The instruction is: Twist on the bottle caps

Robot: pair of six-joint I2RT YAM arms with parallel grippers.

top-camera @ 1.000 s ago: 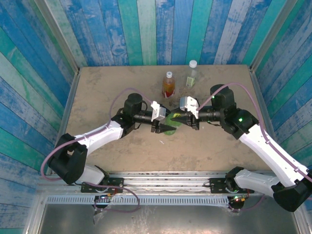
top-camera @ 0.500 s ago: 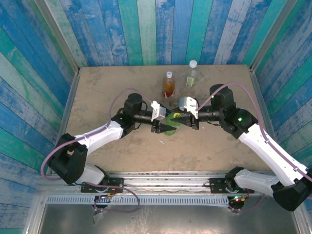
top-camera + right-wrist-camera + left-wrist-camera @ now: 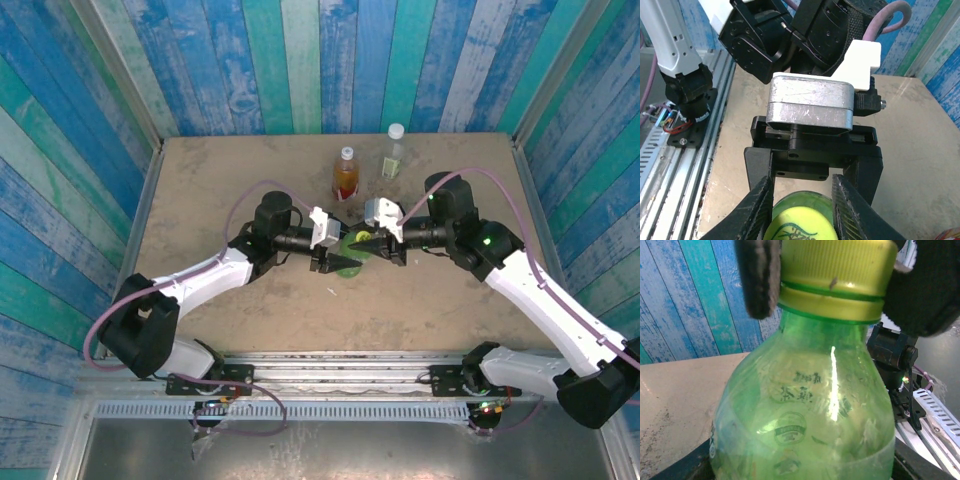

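Left gripper (image 3: 333, 259): left of the green bottle (image 3: 805, 415), fingers pressed onto its body. Green bottle: upright near the middle of the table (image 3: 200, 180), yellow-green cap (image 3: 835, 275) seated on its neck. Right gripper (image 3: 366, 243): right of the bottle — fingers pinching that cap. Beyond the green bottle, apart from it — amber bottle (image 3: 345, 180), then clear bottle (image 3: 393, 158) to its right, each white-capped.

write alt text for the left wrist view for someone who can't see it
A green bottle seen close up, its yellow-green cap pinched between the right gripper's dark padded fingers at the top of the frame. Behind it are blue and teal wall planks and a beige tabletop.
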